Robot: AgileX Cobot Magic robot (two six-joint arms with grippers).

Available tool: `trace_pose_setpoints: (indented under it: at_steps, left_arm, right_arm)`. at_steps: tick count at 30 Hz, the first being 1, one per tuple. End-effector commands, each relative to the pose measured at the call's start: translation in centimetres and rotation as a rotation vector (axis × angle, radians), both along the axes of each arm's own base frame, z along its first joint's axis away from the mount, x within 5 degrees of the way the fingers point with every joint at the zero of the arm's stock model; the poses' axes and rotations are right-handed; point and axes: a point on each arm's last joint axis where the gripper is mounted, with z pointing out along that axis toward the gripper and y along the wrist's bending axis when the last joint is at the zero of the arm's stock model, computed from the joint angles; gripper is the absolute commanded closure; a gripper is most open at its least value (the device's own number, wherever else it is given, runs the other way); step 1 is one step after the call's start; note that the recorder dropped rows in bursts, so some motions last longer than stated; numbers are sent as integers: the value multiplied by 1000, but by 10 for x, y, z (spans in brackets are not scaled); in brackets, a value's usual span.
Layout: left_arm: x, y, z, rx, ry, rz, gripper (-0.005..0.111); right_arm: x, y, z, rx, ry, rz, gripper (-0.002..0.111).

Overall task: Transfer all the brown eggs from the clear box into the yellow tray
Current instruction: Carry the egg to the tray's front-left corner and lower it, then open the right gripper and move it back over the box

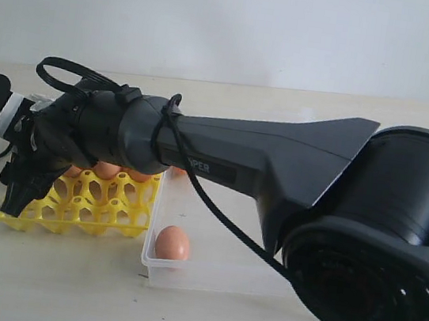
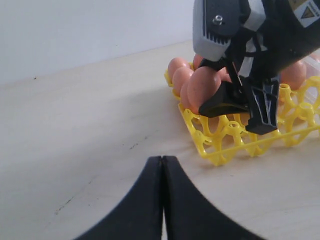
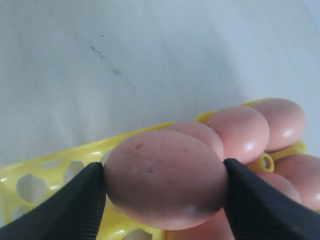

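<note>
- The right gripper (image 3: 165, 187) reaches across to the yellow tray's (image 1: 88, 205) left side. Its jaws are spread wide and pinch a brown egg (image 3: 165, 177) over an empty cup, apparently ready to lower it.
- More eggs (image 3: 260, 125) fill the tray's far cups.
- At least two eggs lie in the clear box (image 1: 153, 268), right of the tray.
- The left gripper (image 2: 162, 200) is pressed together and holds nothing.

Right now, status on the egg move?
Right pincer shut on brown egg, over the yellow tray. Left pincer shut, empty, clear of the tray. More brown eggs in the clear box. No obstruction seen.
</note>
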Motion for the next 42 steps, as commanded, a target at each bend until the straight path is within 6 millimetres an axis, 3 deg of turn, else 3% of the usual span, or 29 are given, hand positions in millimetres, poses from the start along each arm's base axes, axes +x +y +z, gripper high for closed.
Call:
trace_pose_setpoints:
  at_steps: [1,13,23,27,42]
  left_arm:
    - [0,0,2,-3,-16,-4,107]
    - [0,0,2,-3,-16,-4,107]
    - [0,0,2,-3,-16,-4,107]
    - [0,0,2,-3,-16,-4,107]
    - [0,0,2,-3,-16,-4,107]
  right_arm:
    - [-1,4,-2,9,-8,8,108]
    - [-2,4,-7,3,3,6,105]
    - [-3,5,-7,2,6,6,61]
    - [-3,4,-8,-3,9,5,50]
    - [-4,1,0,-31,22,-6,47]
